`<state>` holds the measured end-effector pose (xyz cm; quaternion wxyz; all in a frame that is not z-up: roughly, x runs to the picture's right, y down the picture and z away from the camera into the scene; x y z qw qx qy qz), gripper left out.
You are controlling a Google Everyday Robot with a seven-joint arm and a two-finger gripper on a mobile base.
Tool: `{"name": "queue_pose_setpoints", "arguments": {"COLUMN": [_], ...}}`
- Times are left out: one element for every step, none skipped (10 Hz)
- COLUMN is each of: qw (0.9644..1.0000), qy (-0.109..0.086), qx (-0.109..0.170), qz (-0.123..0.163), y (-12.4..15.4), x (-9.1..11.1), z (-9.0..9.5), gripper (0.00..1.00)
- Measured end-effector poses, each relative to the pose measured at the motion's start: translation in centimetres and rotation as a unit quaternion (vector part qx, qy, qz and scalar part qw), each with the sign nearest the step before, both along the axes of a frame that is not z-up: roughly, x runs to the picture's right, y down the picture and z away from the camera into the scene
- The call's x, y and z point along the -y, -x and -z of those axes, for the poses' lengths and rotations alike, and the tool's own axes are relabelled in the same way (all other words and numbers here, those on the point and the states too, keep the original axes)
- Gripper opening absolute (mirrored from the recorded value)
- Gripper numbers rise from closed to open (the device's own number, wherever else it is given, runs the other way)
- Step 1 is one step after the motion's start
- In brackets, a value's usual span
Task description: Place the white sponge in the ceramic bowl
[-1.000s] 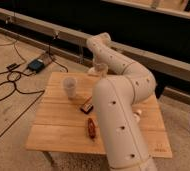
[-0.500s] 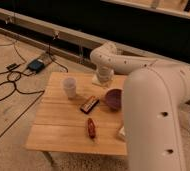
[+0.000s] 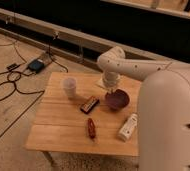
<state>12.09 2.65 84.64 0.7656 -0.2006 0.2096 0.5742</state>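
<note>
The arm had swung wide! A second back its big white links lay right across the middle of the table (image 3: 53,135), hiding the bowl (image 3: 117,99). Now the bulk of it stood off to the bowl's right and nearer to me, and the bowl sat in plain sight. It was empty, as far as I could see.

The gripper (image 3: 110,80) had shifted sideways through all that. It hung well above the table, near the bowl. Whether its jaws were spread or pressed together, I could not tell.

A pale patch lay just behind the bowl, to the left of the gripper. That was the sponge (image 3: 101,83), I reckoned, though I couldn't say whether it was touching the gripper or already gripped.

The rest hadn't budged: cup (image 3: 69,87) well left of the bowl, dark bar (image 3: 89,104) just left of it, red packet (image 3: 91,128) in front and to the left. The bottle (image 3: 127,127) in front of the bowl had come into view.

So the elbow had cleared out, the way to the bowl looked open and short, and the sponge wasn't in yet.
</note>
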Motion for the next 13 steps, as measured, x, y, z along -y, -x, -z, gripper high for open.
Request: {"name": "queue_pose_setpoints", "arguments": {"qw": [1.0,0.9999,0.9997,0.9994,0.9992,0.9988,0.9983,0.9979,0.9974,0.9971,0.9969,0.9967,0.9963], "qy": [0.002,0.002,0.003,0.003,0.004,0.004,0.006,0.01,0.015,0.022,0.031,0.037,0.046], "qx": [-0.002,-0.005,-0.007,-0.009,-0.012,-0.015,-0.018,-0.02,-0.021,-0.019,-0.017,-0.016,-0.017], "qz": [-0.007,-0.015,-0.023,-0.032,-0.039,-0.047,-0.055,-0.061,-0.068,-0.07,-0.07,-0.07,-0.071], "y": [-0.3,-0.7,-1.2,-1.6,-2.2,-2.8,-3.4,-3.8,-4.2,-4.4,-4.5,-4.6,-4.8], "x": [-0.5,-1.1,-1.7,-2.2,-2.6,-3.0,-3.5,-4.0,-4.5,-5.0,-5.6,-5.9,-6.3], "z": [0.2,0.4,0.5,0.7,0.8,0.9,1.0,0.9,0.7,0.5,0.3,0.1,-0.2], "gripper": [0.0,0.0,0.0,0.0,0.0,0.0,0.0,0.0,0.0,0.0,0.01,0.05,0.16]}}
